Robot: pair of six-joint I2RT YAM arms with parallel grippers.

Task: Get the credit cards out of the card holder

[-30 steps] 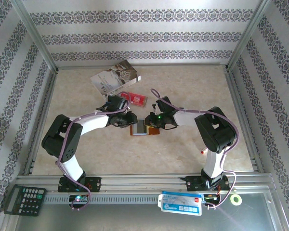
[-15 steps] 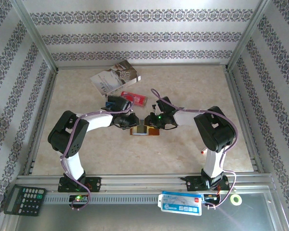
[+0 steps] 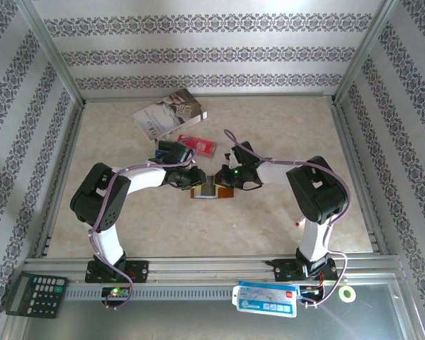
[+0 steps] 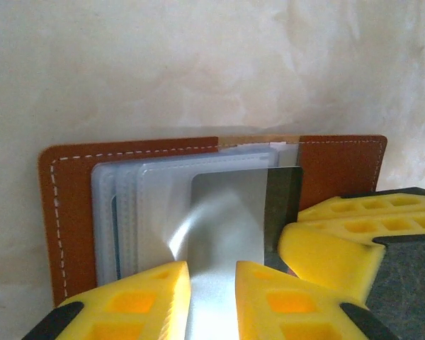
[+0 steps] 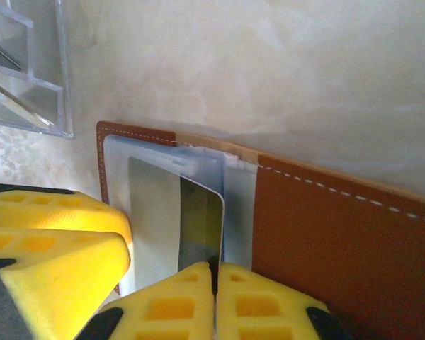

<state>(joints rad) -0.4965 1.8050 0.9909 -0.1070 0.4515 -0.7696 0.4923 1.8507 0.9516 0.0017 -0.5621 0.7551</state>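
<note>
Overhead, the card holder [image 3: 211,190] lies open on the table [image 3: 283,134] between left claw [image 3: 196,179] and right claw [image 3: 227,183]. Left wrist: jaws slightly apart, apparently steadying it. Right wrist: jaws together, seemingly pinching a credit card [image 5: 198,219] for withdrawal.

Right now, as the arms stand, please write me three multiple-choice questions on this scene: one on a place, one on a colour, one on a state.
1. Where on the table does the open card holder lie?
A. far right corner
B. middle, between the two tools
C. near left edge
2. What colour is its leather?
A. black
B. green
C. brown
3. How is the right tool?
A. shut
B. wide open
C. raised high
Answers: 1 B, the left tool and the right one flank it; 2 C, brown leather with white stitching shows; 3 A, its fingertips meet at a grey credit card's edge.
</note>
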